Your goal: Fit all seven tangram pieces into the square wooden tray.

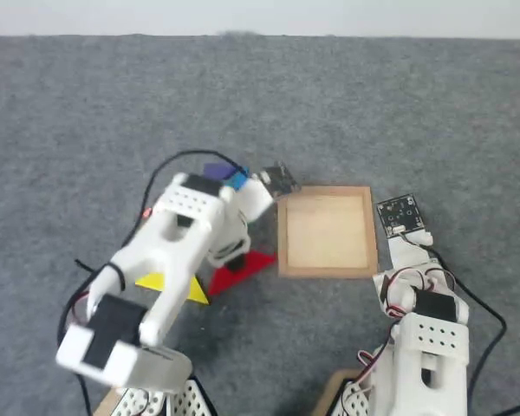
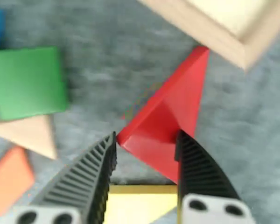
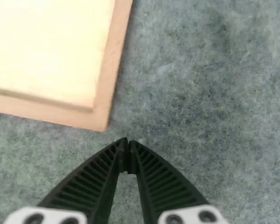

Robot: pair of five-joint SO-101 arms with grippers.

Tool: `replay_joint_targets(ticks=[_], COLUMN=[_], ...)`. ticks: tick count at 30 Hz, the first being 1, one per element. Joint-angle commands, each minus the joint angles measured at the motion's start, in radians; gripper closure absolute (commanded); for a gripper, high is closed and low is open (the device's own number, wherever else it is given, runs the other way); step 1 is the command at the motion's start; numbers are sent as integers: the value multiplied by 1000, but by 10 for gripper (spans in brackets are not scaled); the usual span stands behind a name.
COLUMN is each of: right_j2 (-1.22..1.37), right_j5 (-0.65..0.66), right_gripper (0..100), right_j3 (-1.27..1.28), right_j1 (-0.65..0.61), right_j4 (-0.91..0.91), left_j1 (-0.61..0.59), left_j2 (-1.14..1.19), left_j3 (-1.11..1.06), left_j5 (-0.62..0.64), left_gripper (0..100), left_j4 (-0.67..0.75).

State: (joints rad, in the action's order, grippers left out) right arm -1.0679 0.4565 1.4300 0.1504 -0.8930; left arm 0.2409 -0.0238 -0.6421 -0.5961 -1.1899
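The red triangle [image 2: 170, 112] points lengthwise toward the tray [image 2: 210, 31] corner.

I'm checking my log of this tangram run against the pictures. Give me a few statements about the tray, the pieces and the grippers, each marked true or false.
1. The tray holds no pieces. True.
2. The right gripper is open. False: it is shut, over the carpet beside a corner of the tray.
3. The left gripper is open, straddling a corner of the red triangle. True.
4. The green square sits in the tray. False: it lies on the carpet, outside the tray.
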Motion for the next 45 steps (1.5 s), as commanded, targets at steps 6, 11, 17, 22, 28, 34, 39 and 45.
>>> replay_joint_targets(ticks=[6,11,17,22,28,34,39,45], right_j2=[-27,-27,-27,-27,-27,-27,-27,-27], right_j5=[11,11,11,11,11,11,12,12], right_gripper=[989,989,989,989,989,989,989,989], right_j3=[-12,-12,-12,-12,-12,-12,-14,-14], right_j1=[-8,-8,-8,-8,-8,-8,-8,-7], right_j4=[4,4,4,4,4,4,4,4], left_j1=[109,167,233,298,339,414,477,362], left_j2=[-221,-304,-356,-397,-493,-568,-572,-568], left_j3=[-97,-147,-179,-234,-259,-257,-257,-275], left_j5=[89,107,106,109,150,138,112,107], left_gripper=[833,900,909,909,909,909,909,781], left_j4=[-11,-32,-101,-138,-180,-250,-276,-224])
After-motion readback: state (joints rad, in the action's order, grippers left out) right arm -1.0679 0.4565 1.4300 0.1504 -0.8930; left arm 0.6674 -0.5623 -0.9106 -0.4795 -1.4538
